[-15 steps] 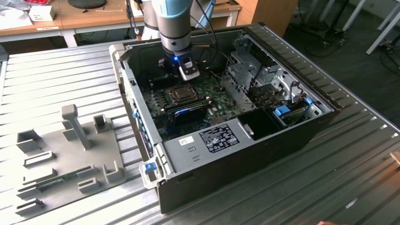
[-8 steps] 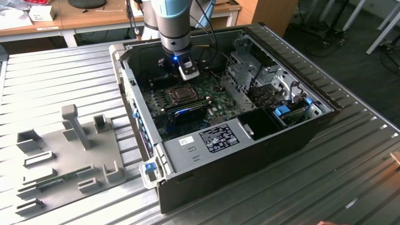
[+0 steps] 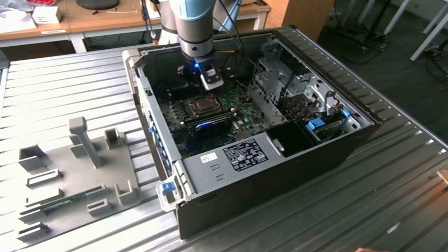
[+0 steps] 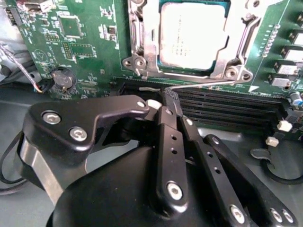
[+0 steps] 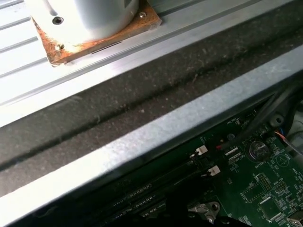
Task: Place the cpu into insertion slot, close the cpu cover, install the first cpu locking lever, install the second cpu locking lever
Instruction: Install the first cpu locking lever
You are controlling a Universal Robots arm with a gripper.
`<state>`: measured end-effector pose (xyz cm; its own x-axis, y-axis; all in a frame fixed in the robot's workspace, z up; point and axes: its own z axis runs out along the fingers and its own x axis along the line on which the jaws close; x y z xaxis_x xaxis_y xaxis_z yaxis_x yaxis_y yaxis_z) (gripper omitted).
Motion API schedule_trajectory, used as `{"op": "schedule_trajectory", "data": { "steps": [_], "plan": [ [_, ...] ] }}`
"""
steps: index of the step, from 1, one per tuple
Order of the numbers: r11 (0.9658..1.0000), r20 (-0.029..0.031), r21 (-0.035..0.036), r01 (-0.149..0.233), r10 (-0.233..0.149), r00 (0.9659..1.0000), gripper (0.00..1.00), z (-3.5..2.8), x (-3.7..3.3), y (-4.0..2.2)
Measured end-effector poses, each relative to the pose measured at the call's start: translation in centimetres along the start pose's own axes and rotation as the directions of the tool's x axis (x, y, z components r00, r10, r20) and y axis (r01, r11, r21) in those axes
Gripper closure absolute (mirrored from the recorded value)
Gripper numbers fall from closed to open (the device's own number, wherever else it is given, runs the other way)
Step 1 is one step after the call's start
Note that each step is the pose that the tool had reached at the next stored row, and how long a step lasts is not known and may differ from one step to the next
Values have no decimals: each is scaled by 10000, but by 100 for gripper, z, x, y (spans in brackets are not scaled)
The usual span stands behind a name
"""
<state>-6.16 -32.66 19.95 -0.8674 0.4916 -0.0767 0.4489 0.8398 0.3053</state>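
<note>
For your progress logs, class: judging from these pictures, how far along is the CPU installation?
Done: the cpu sits in the insertion slot, and the cpu cover lies closed around it. In hand: the gripper is at the end of a thin locking lever beside the socket. Left: whether either lever is latched cannot be told.

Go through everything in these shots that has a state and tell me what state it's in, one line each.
cpu: seated in the insertion slot, top face showing.
cpu cover: down flat around the cpu.
locking lever: thin rod along the socket's edge, its end at the fingertips.
gripper: shut on nothing, at the locking lever's end.
computer case: lying open, motherboard exposed.
</note>
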Motion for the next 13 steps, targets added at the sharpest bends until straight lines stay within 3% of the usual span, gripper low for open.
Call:
{"op": "schedule_trajectory", "data": {
  "steps": [13],
  "plan": [
    [10000,35,71,16,-16,10000,90,4,-31,-44]
  ]
}}
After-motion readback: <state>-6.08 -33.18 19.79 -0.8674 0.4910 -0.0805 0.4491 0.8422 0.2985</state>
